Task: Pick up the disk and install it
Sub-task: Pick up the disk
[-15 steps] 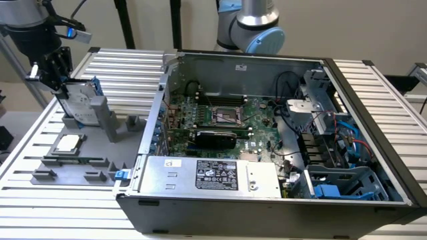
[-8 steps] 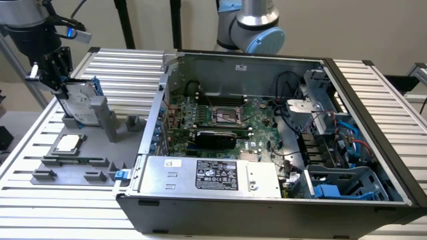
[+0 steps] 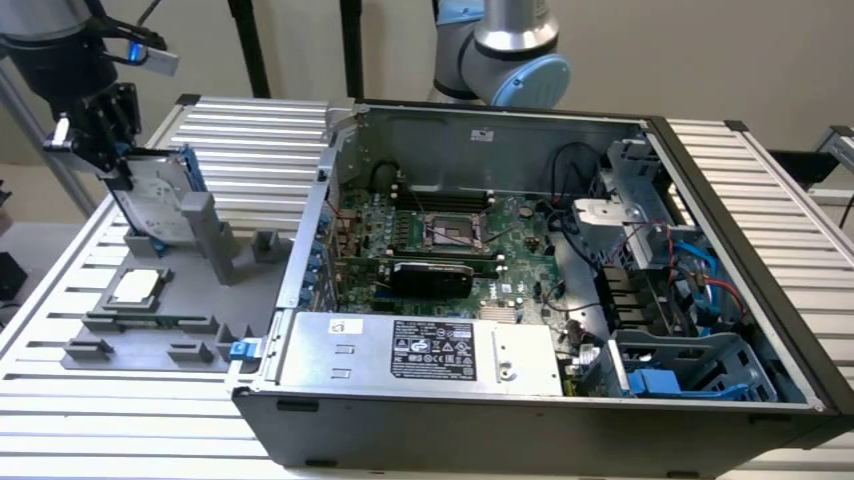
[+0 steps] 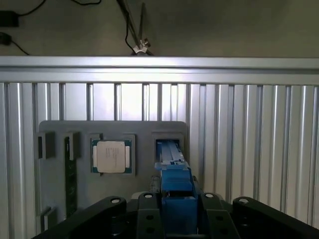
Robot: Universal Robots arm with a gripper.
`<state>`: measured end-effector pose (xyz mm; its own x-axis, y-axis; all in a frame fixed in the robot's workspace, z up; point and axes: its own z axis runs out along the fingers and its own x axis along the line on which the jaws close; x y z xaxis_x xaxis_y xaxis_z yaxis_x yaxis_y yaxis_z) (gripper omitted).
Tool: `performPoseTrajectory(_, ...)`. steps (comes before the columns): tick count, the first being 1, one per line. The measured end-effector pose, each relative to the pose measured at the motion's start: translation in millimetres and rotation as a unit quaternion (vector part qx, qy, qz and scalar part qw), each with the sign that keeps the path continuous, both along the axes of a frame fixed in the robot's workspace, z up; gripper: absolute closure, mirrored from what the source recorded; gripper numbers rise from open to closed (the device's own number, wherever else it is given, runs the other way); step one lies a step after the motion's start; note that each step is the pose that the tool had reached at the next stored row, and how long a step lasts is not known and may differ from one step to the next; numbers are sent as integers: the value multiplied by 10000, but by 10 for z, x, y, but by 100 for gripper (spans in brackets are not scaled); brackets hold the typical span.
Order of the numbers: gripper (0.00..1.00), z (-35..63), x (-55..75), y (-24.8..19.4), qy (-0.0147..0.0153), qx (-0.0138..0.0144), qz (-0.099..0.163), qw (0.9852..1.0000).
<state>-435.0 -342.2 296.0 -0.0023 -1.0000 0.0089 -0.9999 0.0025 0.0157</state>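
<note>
Item: the disk (image 3: 150, 200) (image 4: 172, 167). A silver-grey hard drive in a bright blue carrier frame, standing upright on edge over the far corner of the grey fixture plate (image 3: 147, 342) (image 4: 84, 194). Its lower end sits at the plate's upright slot (image 4: 169, 147); it cannot be told whether it is still seated there or just clear of it.

Holder: the gripper (image 3: 118, 172) (image 4: 175, 199), clamped on the upper edge of the disk. The black fingers (image 4: 149, 214) press against either side of the blue frame.

Same plate: a square silver CPU chip (image 3: 138, 287) (image 4: 110, 156) lies flat in its own recess near the disk's slot, apart from the disk.

Support: a ribbed aluminium bench (image 3: 254, 140) (image 4: 249, 149). The plate lies along the bench edge at the exterior view's left.

Adjacent: an open computer case (image 3: 534, 430) at mid bench, just beside the plate. It contains:
- a grey power-supply box (image 3: 420, 350) with a black label, along the near wall
- a green motherboard (image 3: 521, 250) with a bare CPU socket (image 3: 454, 233)
- a grey-blue drive cage (image 3: 694, 365) in the near corner at the exterior view's right

Behind the case: a grey and blue robot arm joint (image 3: 514, 45) at the bench's far edge.
</note>
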Motion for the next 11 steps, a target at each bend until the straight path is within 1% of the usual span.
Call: performPoseTrajectory(11, 68, 493, 0, 0, 1, 0, 0, 10000)
